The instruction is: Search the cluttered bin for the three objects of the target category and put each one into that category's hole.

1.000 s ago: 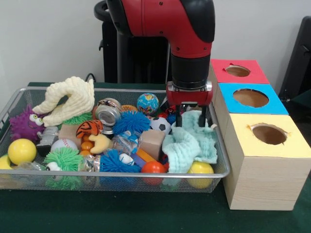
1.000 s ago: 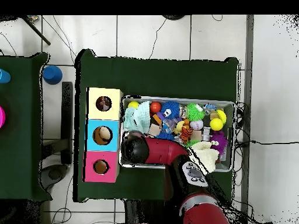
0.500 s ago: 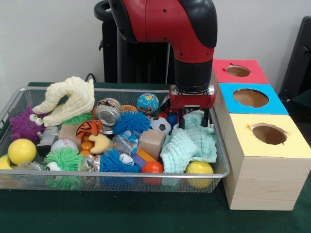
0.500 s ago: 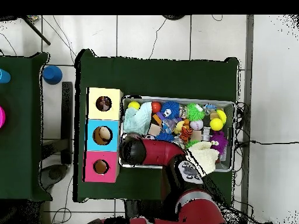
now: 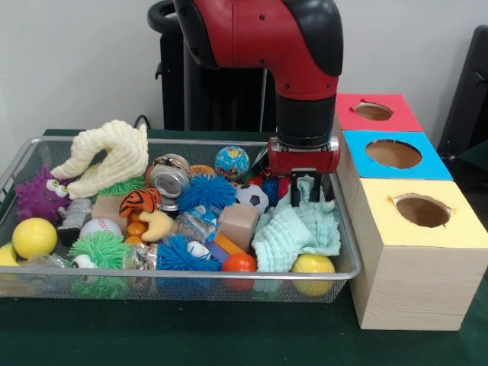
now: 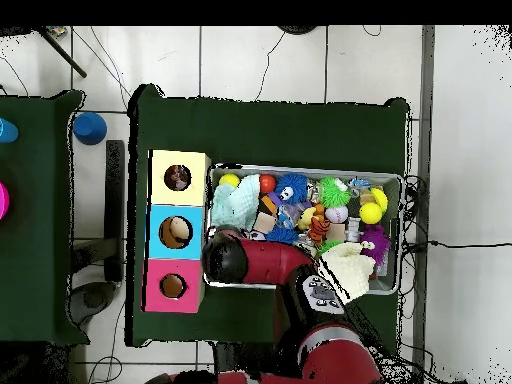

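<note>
The wire mesh bin (image 5: pixel 191 272) is full of toys; it also shows in the overhead view (image 6: pixel 300 170). My gripper (image 5: pixel 305 185) hangs over the bin's right end. Its fingers (image 5: pixel 296 183) are pinched on the top fold of a mint green cloth (image 5: pixel 293 229), which is bunched up between them. A patch of red and blue strands (image 5: pixel 268 184), perhaps a rope ball, peeks out behind the cloth, left of the gripper. No rope ball shows clearly. The yellow-topped box's hole (image 5: pixel 422 210) is to the right of the bin. In the overhead view, something multicoloured lies inside it (image 6: pixel 178 178). There the arm (image 6: pixel 228 258) hides the gripper.
A blue-topped box (image 5: pixel 393 154) and a red-topped box (image 5: pixel 374 111) stand behind the yellow one. The bin holds a cream plush toy (image 5: pixel 107 156), blue puffer balls (image 5: pixel 206 191), a soccer ball (image 5: pixel 250 196), a wooden block (image 5: pixel 238 223) and yellow balls (image 5: pixel 33 237).
The gripper's fingers have closed together on the mint cloth. It has shifted slightly right, and the cloth's top fold is drawn up between the fingers.
</note>
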`<state>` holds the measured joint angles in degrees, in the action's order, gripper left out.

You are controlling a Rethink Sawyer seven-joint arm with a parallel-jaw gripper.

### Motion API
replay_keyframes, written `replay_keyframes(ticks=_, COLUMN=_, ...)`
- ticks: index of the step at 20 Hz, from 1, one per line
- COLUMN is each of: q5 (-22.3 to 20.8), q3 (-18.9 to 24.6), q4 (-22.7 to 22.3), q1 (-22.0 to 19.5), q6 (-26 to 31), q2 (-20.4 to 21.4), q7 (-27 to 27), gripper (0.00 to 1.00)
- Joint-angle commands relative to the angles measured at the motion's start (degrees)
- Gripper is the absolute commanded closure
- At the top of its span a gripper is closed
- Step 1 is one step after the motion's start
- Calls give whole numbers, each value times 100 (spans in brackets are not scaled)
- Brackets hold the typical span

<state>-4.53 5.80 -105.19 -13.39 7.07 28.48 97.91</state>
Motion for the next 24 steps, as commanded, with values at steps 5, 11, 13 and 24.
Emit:
replay_keyframes(ticks=5, q5=-219, q3=-173, q4=126, q1=-3, q6=-559, q2=-452, q7=810, gripper=100)
replay_keyframes(ticks=11, q5=-337, q3=-55, q4=38, q1=-154, q6=-456, q2=-291, q7=695, gripper=100)
replay_keyframes(ticks=13, q5=-477, q3=41, q4=-219, q1=-304, q6=-359, q2=32, q7=599, gripper=100)
replay_keyframes(ticks=24, q5=-778, q3=528, q4=-1291, q1=-1187, q6=872, q2=1727, q7=-67, gripper=100)
